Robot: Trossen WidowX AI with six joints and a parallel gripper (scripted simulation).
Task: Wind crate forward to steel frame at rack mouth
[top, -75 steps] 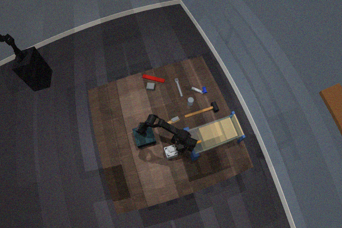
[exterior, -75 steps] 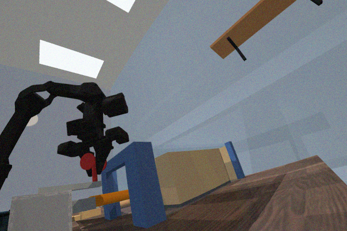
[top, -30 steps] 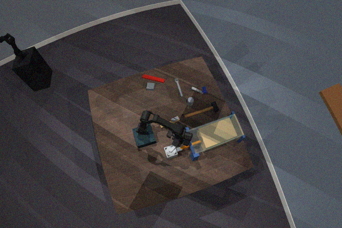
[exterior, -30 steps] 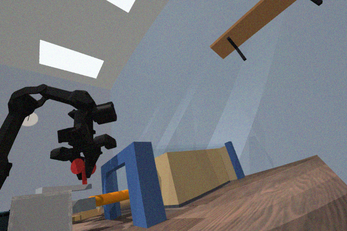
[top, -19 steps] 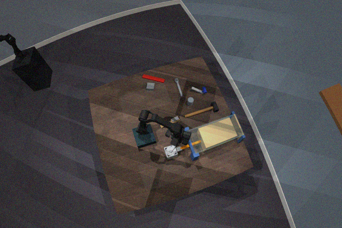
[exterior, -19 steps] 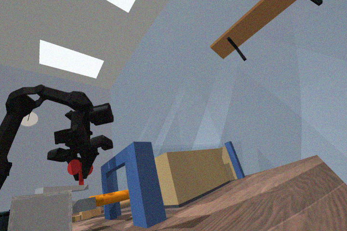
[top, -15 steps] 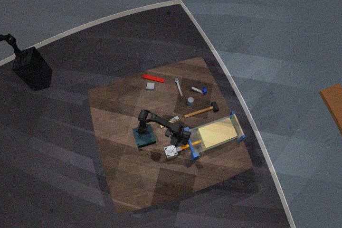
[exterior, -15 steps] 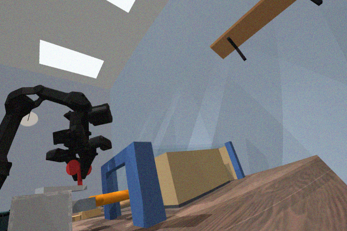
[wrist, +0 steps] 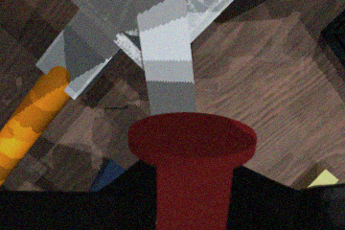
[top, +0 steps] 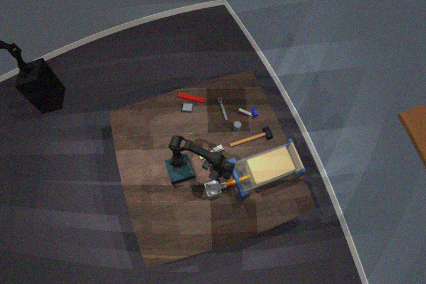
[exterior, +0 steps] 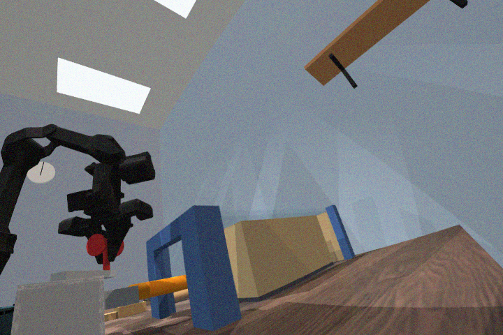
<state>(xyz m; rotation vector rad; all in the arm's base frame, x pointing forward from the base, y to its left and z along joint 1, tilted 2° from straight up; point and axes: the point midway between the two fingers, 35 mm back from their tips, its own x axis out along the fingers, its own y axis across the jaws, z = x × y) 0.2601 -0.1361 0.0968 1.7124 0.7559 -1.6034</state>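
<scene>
The tan crate point(top: 270, 164) point(exterior: 283, 256) sits flat inside the clear-panelled cubby. A gap shows between its front and the blue frame point(top: 242, 193) point(exterior: 208, 268) at the mouth. An orange strap point(top: 235, 181) point(exterior: 161, 285) point(wrist: 24, 126) runs through the frame to the grey winch point(top: 207, 191) point(exterior: 58, 308). The grey handle arm point(wrist: 168, 43) lies across the winch top, and its red knob point(exterior: 96, 244) point(wrist: 192, 136) stands up at the outer end. My gripper point(exterior: 105, 255) point(wrist: 180, 158) is shut on the knob's red stem. The key in the hole is hidden.
A mallet point(top: 248, 138), a wrench point(top: 222, 109), a blue-headed hammer point(top: 245, 112), a grey cylinder point(top: 236, 125), a red bar point(top: 190, 97) and a grey block point(top: 187, 107) lie on the bench. A pale tool point(top: 218, 147) lies beside my arm.
</scene>
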